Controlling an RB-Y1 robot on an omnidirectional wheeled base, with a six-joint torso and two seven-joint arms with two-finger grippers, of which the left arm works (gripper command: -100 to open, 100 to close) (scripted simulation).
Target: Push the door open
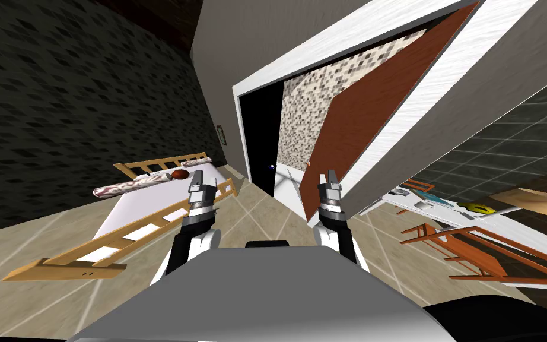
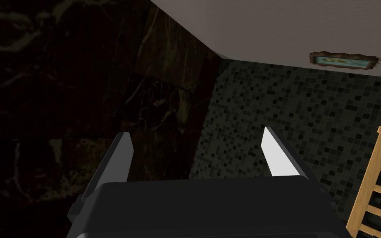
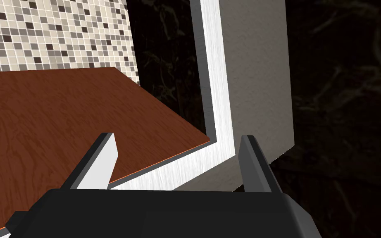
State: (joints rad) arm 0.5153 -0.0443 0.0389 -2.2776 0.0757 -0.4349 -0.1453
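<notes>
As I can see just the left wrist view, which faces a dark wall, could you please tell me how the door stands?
Observer: The reddish-brown wooden door stands partly open, swung away from us inside its white frame.
Operator: Thank you. Where is the right gripper?
Observer: The right gripper is raised in front of the door's lower part, close to the frame, fingers open.
Operator: What lies beyond the opening?
Observer: A speckled beige mosaic-tiled wall and a black area.
</notes>
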